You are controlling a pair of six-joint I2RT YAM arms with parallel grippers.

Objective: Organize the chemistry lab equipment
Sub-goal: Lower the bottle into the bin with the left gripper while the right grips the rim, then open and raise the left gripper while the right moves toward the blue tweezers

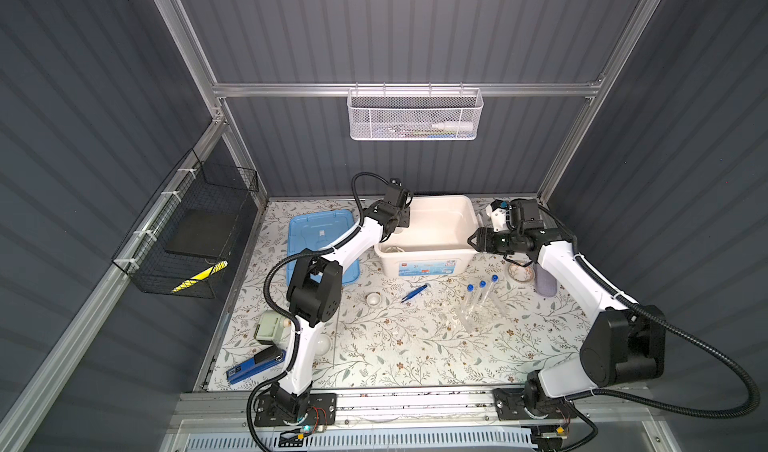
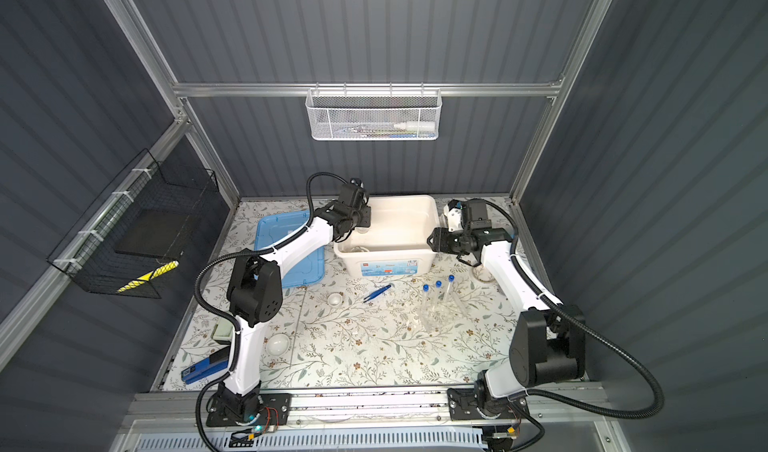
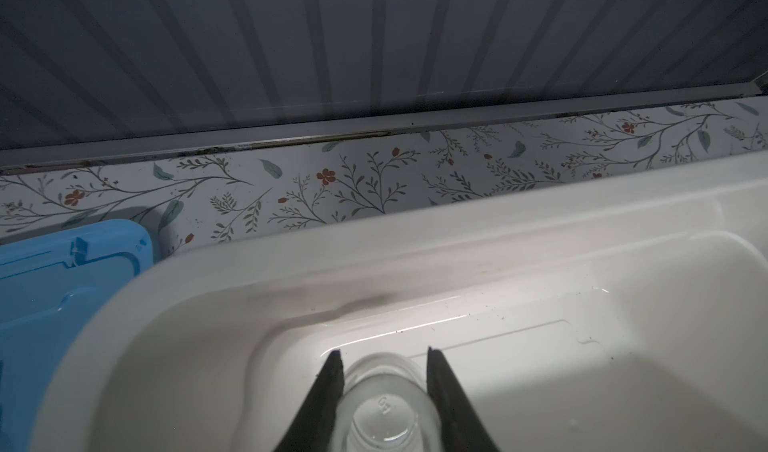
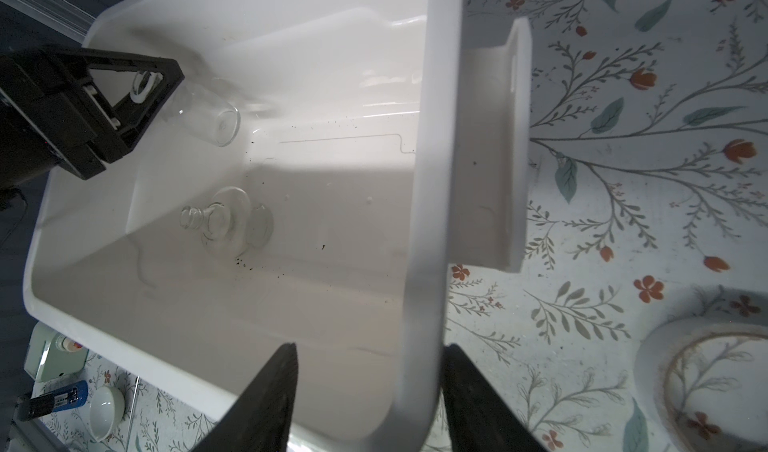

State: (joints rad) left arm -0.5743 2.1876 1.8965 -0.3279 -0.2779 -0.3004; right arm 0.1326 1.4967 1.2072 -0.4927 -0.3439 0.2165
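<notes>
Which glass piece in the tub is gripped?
The small jar in the left gripper; the flask lies loose in the tub.

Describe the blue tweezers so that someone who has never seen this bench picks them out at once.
Find the white tub at the back middle of the floral table. On the table just in front of its labelled wall, between a small white dish and three blue-capped test tubes, lie the blue tweezers. They alone are slim, pointed and solid blue.
</notes>
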